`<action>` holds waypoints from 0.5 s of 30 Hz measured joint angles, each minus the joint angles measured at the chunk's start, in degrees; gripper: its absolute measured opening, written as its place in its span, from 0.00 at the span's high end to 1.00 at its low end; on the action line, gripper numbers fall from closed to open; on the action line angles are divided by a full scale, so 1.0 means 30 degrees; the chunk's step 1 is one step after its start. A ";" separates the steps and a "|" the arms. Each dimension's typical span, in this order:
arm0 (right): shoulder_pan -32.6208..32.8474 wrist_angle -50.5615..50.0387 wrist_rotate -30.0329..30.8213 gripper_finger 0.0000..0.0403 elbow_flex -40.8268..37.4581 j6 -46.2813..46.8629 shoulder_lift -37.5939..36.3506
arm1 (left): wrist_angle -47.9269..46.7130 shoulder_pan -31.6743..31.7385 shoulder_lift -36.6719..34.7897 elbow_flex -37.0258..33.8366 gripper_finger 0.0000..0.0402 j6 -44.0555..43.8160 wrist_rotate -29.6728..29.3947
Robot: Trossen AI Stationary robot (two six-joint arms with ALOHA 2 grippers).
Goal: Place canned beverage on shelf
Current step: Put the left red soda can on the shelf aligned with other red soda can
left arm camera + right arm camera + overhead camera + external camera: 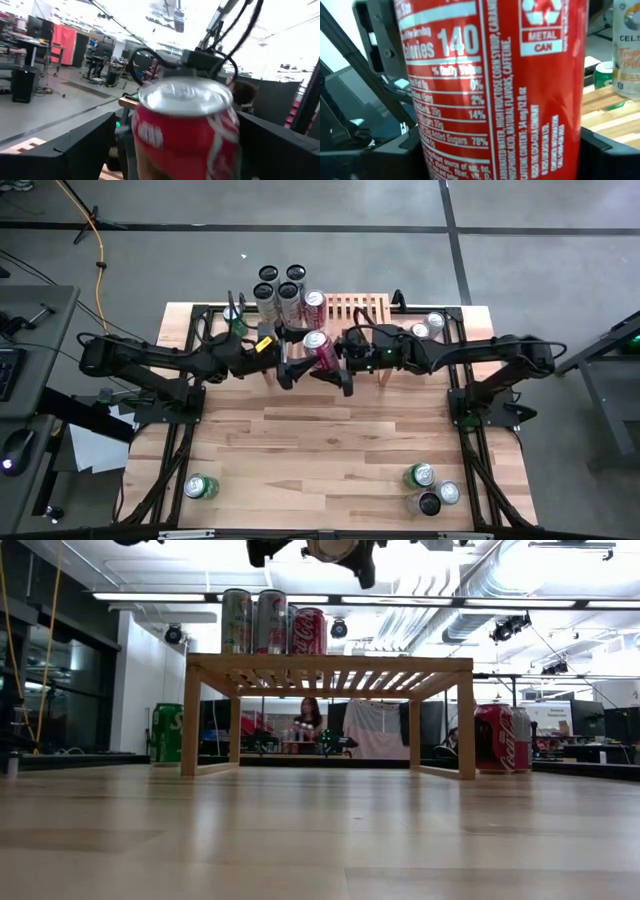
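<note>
A red cola can (318, 350) hangs in the air just in front of the light-wood shelf (355, 308), between my two grippers. My right gripper (335, 360) comes from the table's right and is shut on the can (490, 85). My left gripper (300, 358) comes from the table's left and is open. Its two fingers stand on either side of the can (185, 130), whose silver top shows. The low view catches the can's underside (335, 548) high above the shelf (330, 665). Several cans (285, 292) stand on the shelf's left part. My right gripper pinches the can's side wall at mid-height (570, 145) between its two fingers. The fingers come level from the table's right and lie across the can. The can is lifted clear of the table and shelf, tilted with its top toward the far edge.
A green can (167, 733) stands beside the shelf's left leg, and red and silver cans (497, 738) beside its right leg. A green can (201, 486) lies near the front left. Three cans (430, 488) are at the front right. The right part of the shelf top (365, 305) is bare.
</note>
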 joint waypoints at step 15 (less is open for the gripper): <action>0.0000 0.2228 0.0005 0.29 0.0007 0.0068 0.0513 | -0.0025 0.0000 0.0304 0.0022 0.02 -0.0463 0.0673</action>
